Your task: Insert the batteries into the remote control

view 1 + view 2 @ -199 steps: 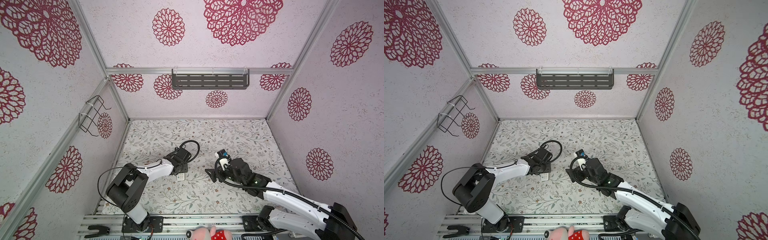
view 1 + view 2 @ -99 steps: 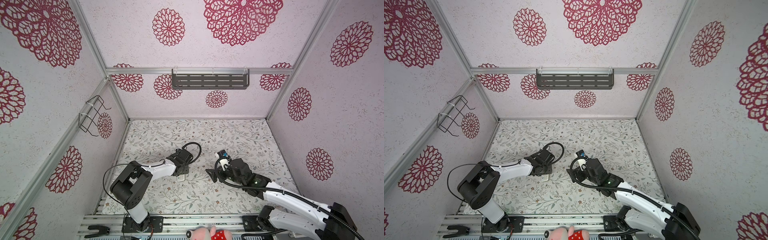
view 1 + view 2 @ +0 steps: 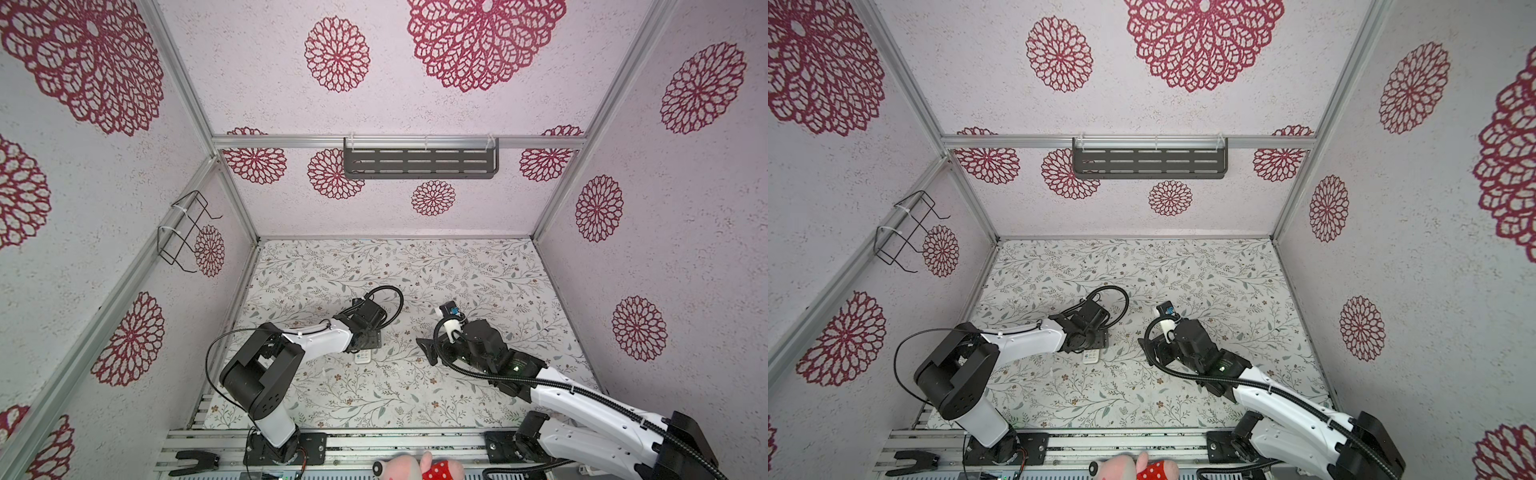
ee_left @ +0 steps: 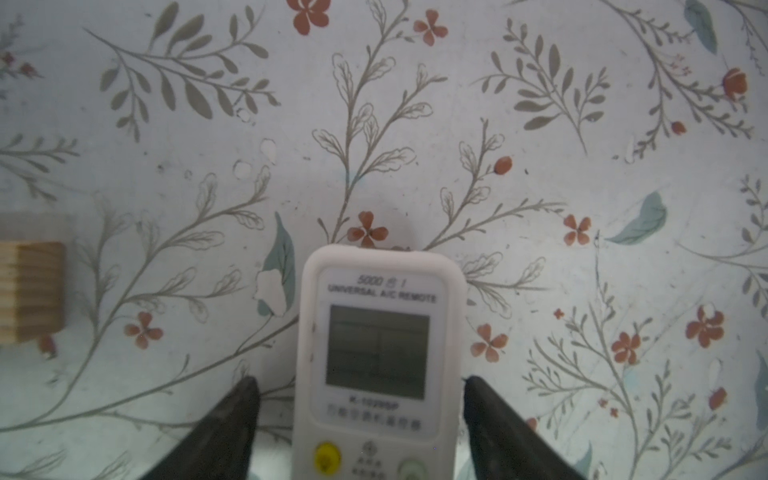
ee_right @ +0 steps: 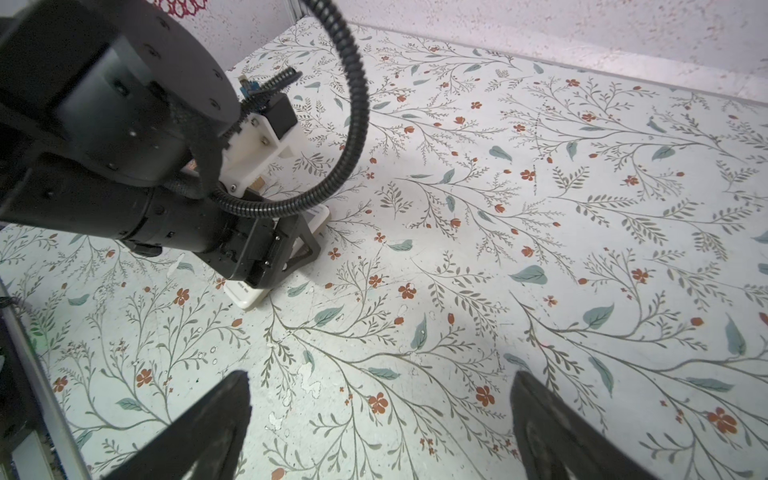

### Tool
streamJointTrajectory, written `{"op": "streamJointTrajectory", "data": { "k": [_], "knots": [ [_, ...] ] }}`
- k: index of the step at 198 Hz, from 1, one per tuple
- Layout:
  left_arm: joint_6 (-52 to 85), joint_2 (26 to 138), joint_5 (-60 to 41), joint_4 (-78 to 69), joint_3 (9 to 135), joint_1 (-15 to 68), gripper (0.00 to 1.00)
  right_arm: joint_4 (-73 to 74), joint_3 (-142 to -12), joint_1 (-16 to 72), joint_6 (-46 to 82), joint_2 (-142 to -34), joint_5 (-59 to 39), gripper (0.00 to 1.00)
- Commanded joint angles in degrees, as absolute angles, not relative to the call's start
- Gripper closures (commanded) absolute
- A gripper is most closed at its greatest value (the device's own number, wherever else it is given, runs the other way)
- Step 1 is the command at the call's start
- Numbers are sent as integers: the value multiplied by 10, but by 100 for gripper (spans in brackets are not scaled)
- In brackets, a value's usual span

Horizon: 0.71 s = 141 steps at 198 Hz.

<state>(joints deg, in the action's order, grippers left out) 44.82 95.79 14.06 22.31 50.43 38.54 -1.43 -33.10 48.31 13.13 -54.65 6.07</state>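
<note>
Fingers (image 4: 232, 419) of your left gripper (image 4: 359, 379) stand wide, one on each side of the remote control (image 4: 376, 353). Bare table (image 5: 498, 249) shows between the handset and one finger, while the other finger sits just beside the handset's edge. Nothing is gripped. Your right gripper (image 5: 380, 374) is spread just as wide and is empty, hanging over open table apart from the remote. The remote lies flat on the table with its screen and buttons facing up, directly under the left gripper.

Watch for these risks:

- **Off-centre closing:** With the face up, the battery side is most likely against the table, so you will probably have to turn the handset over. If you close from this uneven spacing, one finger will meet the casing first. That would likely shove or twist the remote before both pads bite.
- **Slipping:** The smooth white shell could slide out of a narrow grip mid-turn. A drop might skid it towards the wooden block (image 4: 29, 291), which sits off to one side of the remote and apart from it.
- **Hidden batteries:** No batteries show in any view. They may be hidden under an arm or out of frame, so don't send the right gripper down near the remote on a guess. The two grippers would crowd each other there and could collide.
</note>
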Motion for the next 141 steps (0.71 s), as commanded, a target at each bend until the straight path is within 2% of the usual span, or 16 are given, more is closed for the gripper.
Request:
{"op": "streamJointTrajectory", "data": {
  "k": [1,12,37,67,99,123,141],
  "knots": [
    [444,906,142,229,499,390,4,-41,-337,479,133,-508,105,1],
    [442,887,142,231,495,390,0,-53,-334,479,134,-490,124,1],
    [423,842,155,251,498,390,3,-83,-328,478,140,-443,208,1],
    [373,751,234,264,485,383,3,-108,-298,475,161,-370,313,1],
    [320,658,305,289,473,315,3,-127,-260,447,181,-295,435,1],
    [325,595,346,252,428,267,3,-88,-236,414,159,-269,452,1],
    [327,570,391,210,390,250,3,-39,-214,386,154,-292,482,1]
  ]
}}
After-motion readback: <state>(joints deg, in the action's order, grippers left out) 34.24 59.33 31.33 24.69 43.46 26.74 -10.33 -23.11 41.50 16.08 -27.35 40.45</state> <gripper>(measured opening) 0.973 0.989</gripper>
